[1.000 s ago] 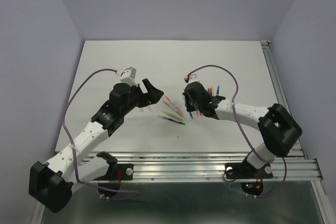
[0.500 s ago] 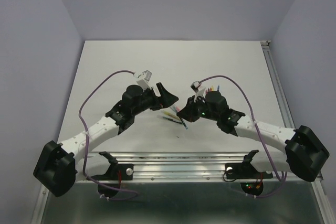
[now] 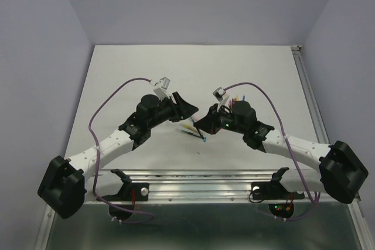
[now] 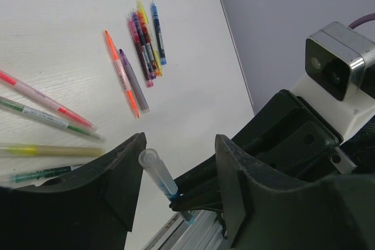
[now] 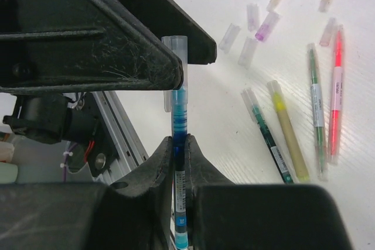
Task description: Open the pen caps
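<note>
My right gripper (image 5: pixel 180 141) is shut on a blue pen (image 5: pixel 180 122) and holds it above the table. The pen's clear cap (image 5: pixel 176 68) is on the pen and points at my left gripper. My left gripper (image 4: pixel 181 144) is open, and the cap (image 4: pixel 153 168) stands between its jaws, nearer the left finger (image 4: pixel 126 168), touching neither as far as I can tell. In the top view the two grippers, left (image 3: pixel 188 109) and right (image 3: pixel 203 126), meet over the table's middle. Several loose pale pen caps (image 5: pixel 252 24) lie on the table.
Capped and uncapped pens lie below the grippers: a green one (image 5: pixel 266 133), a yellow one (image 5: pixel 288 136), a thin green one (image 5: pixel 316 115) and a pink one (image 5: pixel 335 103). A bunch of coloured pens (image 4: pixel 143 39) lies further off. The metal rail (image 3: pixel 234 180) runs along the near edge.
Both arms have swung inward to meet. My right gripper has brought the blue pen up and to the left, so that its cap sits between the left gripper's open jaws.
</note>
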Robot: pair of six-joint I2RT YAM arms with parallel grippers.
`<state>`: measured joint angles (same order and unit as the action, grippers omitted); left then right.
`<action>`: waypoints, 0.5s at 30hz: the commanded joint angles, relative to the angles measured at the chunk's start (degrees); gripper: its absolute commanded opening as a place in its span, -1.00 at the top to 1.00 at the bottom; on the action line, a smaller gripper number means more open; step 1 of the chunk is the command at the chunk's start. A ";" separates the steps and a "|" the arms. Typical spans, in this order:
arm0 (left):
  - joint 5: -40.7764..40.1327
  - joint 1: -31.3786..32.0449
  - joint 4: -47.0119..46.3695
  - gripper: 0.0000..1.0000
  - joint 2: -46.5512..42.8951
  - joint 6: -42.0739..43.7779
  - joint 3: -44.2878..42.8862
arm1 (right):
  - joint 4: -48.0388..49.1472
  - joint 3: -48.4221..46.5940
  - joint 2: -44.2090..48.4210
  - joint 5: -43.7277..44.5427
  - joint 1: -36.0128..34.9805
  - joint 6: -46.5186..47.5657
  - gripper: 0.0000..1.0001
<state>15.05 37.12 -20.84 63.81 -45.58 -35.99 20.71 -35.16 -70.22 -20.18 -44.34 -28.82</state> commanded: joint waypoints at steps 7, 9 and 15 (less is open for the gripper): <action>1.56 0.41 -3.59 0.03 -1.76 0.23 -0.93 | 8.91 -0.35 -0.97 2.25 -0.40 -1.86 0.99; 1.56 0.41 -3.68 0.14 -2.02 0.23 -1.10 | 8.82 -0.61 -1.24 2.17 -0.40 -1.94 0.99; 1.21 0.41 -3.59 0.77 -2.46 0.14 -0.93 | 8.21 -0.97 -2.20 1.38 -0.40 -1.68 0.99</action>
<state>14.81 37.06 -21.06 63.72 -45.43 -35.99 26.24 -35.14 -71.61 -19.22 -44.34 -30.52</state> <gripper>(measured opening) 0.267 0.125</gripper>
